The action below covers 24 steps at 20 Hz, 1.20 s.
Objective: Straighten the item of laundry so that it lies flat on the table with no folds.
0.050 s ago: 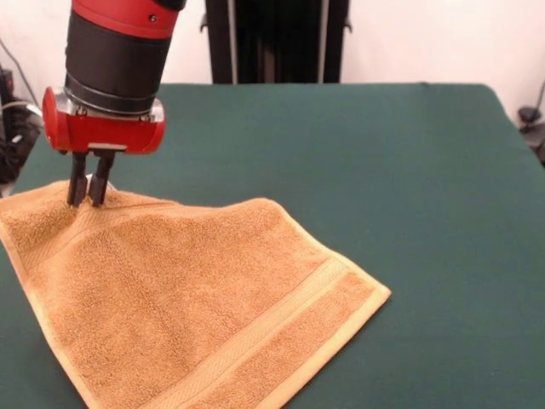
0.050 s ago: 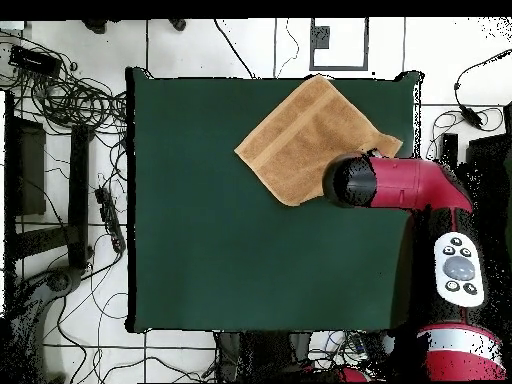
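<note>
At the near left of the tabletop [image 1: 409, 170] I see the towel [image 1: 187, 290] lying angled, its pale band running along the right end and its left part reaching the tabletop's edge. My hand [image 1: 88, 198] stands at the towel's far left corner, fingers [image 1: 78, 189] close together, pinching the cloth, which rises slightly there.
</note>
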Motion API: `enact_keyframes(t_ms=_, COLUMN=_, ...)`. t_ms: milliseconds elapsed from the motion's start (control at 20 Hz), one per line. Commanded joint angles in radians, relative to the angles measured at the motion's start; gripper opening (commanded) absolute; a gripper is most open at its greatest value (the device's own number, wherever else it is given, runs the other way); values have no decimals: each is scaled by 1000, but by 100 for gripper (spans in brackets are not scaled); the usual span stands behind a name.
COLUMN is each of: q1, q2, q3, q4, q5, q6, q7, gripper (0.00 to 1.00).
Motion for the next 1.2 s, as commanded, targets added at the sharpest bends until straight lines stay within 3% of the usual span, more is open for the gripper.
enact_keyframes(t_ms=50, q1=-15, q2=21, q3=139, q4=117, q5=-35, q6=-10, q7=-95, gripper=0)
enact_keyframes(t_ms=800, q1=-28, q2=92, q3=127, q4=32, q5=-103, q6=69, q7=-139, gripper=0)
enact_keyframes(t_ms=1200, q1=-4, q2=135, q3=112, q4=-20, q5=-143, q6=103, q7=-100, gripper=0)
